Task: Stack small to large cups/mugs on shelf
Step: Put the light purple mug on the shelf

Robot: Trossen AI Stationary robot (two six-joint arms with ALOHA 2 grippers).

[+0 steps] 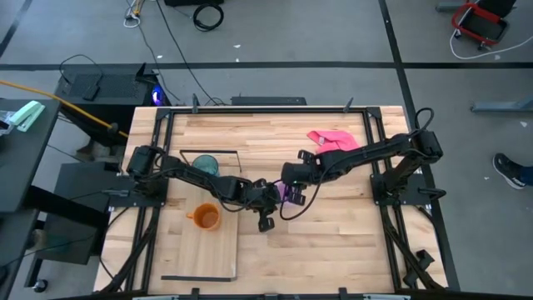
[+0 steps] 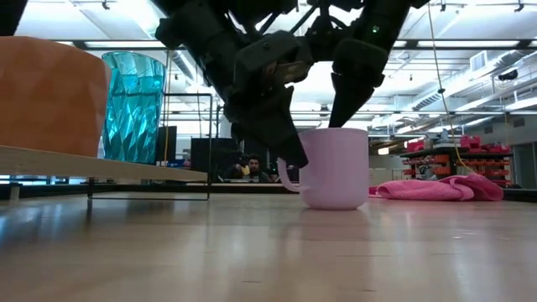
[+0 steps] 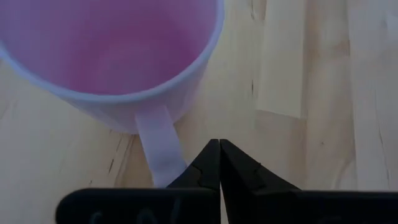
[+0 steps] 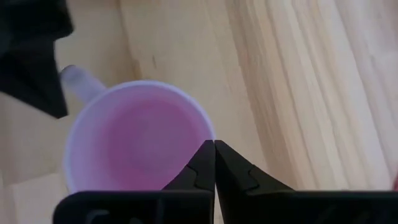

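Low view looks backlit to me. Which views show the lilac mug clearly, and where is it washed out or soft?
Low view: bright ceiling lights silhouette both arms, yet the lilac mug reads clearly. Left wrist view: mug soft, close up. Right wrist view: its rim is soft too. High view: arms mostly hide it.

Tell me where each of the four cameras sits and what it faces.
High: overhead, looking straight down on the table; both arms show.
Low: at tabletop height, facing the room; both arms descend around the lilac mug.
Left wrist: on the left arm, looking down at the mug; left gripper shut beside its handle.
Right wrist: on the right arm, above the mug; right gripper at its rim.
Shared: all four show the mug.
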